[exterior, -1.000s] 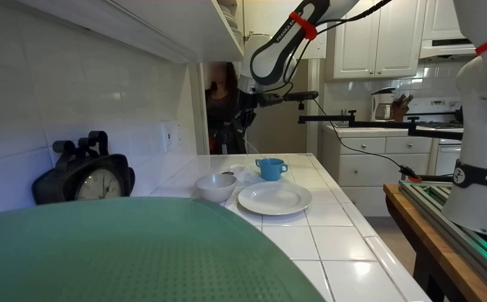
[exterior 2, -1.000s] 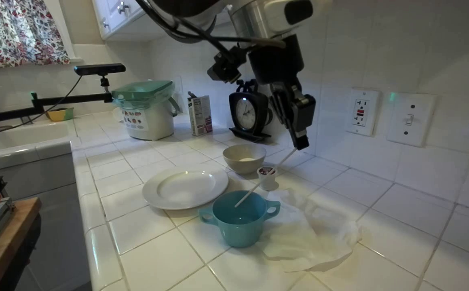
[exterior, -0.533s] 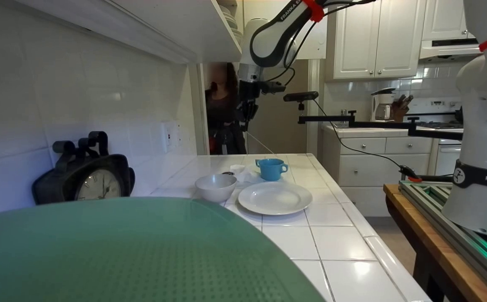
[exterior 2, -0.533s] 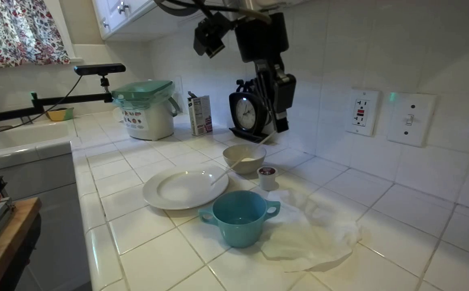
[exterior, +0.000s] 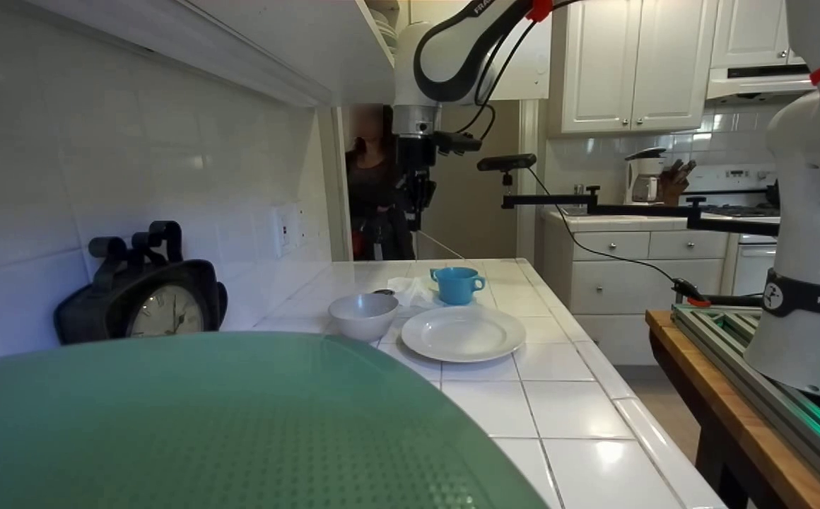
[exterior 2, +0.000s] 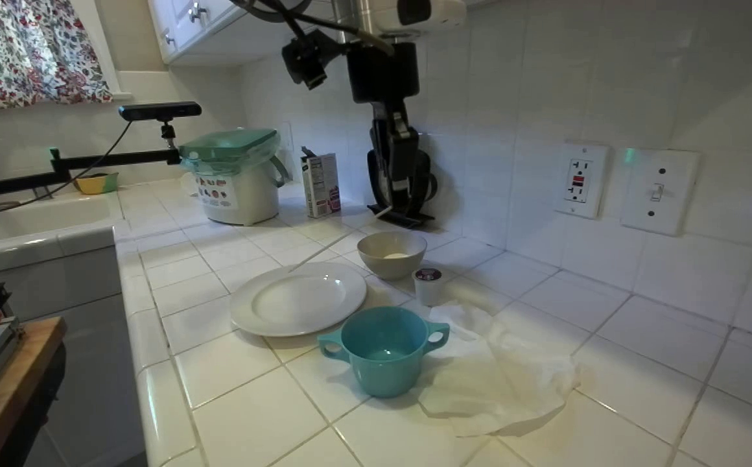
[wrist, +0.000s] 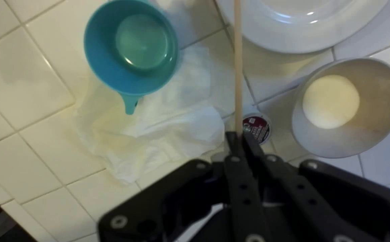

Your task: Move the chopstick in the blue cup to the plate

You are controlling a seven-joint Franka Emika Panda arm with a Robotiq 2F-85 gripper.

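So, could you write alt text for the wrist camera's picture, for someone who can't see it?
A black tool holds a thin tan chopstick above a white tiled counter. At the picture's left is a blue cup, with crumpled white paper near it; right of centre are a partly cut-off white plate, a pale bowl and a small red-lidded pod.

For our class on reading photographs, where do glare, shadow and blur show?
Wrist view: glints on the plate and inside the blue cup, a shadow beside the plate; in an exterior view: glare on the counter, the person's face blurred.
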